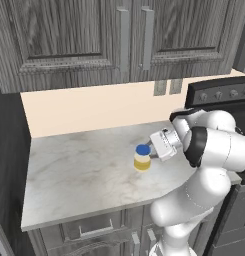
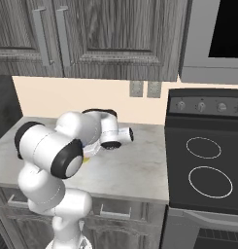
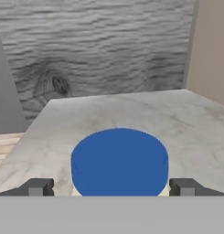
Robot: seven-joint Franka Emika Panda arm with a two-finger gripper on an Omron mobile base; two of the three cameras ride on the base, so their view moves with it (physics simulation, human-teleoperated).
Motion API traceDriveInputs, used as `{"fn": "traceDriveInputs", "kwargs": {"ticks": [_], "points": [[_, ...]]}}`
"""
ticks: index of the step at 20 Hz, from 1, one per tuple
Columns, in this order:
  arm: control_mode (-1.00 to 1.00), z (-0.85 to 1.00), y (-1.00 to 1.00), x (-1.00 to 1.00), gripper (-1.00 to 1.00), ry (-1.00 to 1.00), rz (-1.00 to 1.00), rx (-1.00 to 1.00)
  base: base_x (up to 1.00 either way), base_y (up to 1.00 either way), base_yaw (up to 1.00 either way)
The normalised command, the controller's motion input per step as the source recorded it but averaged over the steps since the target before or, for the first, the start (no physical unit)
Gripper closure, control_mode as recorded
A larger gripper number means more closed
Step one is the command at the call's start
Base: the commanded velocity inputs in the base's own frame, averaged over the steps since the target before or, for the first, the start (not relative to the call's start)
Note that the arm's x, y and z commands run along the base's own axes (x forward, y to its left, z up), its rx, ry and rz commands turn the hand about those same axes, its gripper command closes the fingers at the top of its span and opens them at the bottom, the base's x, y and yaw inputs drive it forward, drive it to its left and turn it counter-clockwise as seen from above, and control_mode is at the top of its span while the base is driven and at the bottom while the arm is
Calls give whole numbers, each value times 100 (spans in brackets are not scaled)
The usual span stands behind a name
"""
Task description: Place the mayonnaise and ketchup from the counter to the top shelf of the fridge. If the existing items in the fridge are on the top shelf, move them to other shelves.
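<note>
Mayonnaise jar (image 1: pixel 142 157) stands upright on the marble bench (image 1: pixel 79 170) — its blue lid sits directly ahead of the gripper (image 3: pixel 111 187), between spread, open fingers (image 3: pixel 38 187), not yet clamped.

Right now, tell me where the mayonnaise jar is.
The mayonnaise jar stands upright on the marble counter, near its middle, away from the stove; in the hand view it sits between the open gripper fingertips.

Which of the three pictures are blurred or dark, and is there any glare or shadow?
Left base view: even light, no glare, jar sharp. Right base view: flat light, arm hides most of the jar. Hand view: blue lid close and soft-edged between the hand fingertips.
</note>
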Motion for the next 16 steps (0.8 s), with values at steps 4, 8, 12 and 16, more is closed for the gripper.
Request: {"fn": "traceDriveInputs", "kwargs": {"ticks": [4, 8, 12, 16], "points": [[-100, -1, 19, 0, -100, 1, 0, 0, 0, 0, 0], [-100, -6, 20, 0, -100, 0, 0, 0, 0, 0, 0], [-100, -12, 25, 0, 100, 0, 0, 0, 0, 0, 0], [-100, 4, 2, -3, 100, 0, 0, 2, 0, 0, 0]]}}
